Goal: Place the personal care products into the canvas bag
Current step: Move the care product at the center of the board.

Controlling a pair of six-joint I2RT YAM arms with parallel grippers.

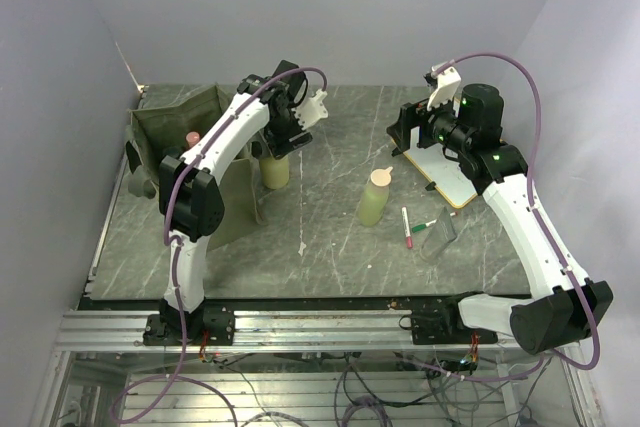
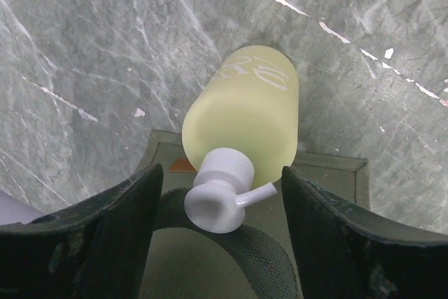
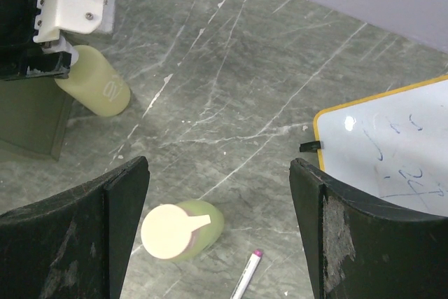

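Observation:
A pale yellow bottle [image 2: 245, 113] with a white pump cap [image 2: 218, 197] stands upright on the table beside the olive canvas bag [image 1: 170, 132]. My left gripper [image 2: 220, 176] hangs open over it, one finger on each side of the pump, with gaps on both sides. From above, the left gripper [image 1: 272, 145] hides the top of this bottle [image 1: 275, 172]. A light green bottle [image 1: 374, 201] with a beige cap stands mid-table. My right gripper [image 3: 218, 173] is open and empty above that bottle [image 3: 183, 230]. A pinkish cap [image 1: 192, 137] shows inside the bag.
The bag's strap [image 2: 252, 243] loops under the left fingers. A white board with a yellow rim [image 1: 450, 173] lies under the right wrist. Two marker pens [image 1: 408, 228] and a clear item [image 1: 438, 238] lie in front of it.

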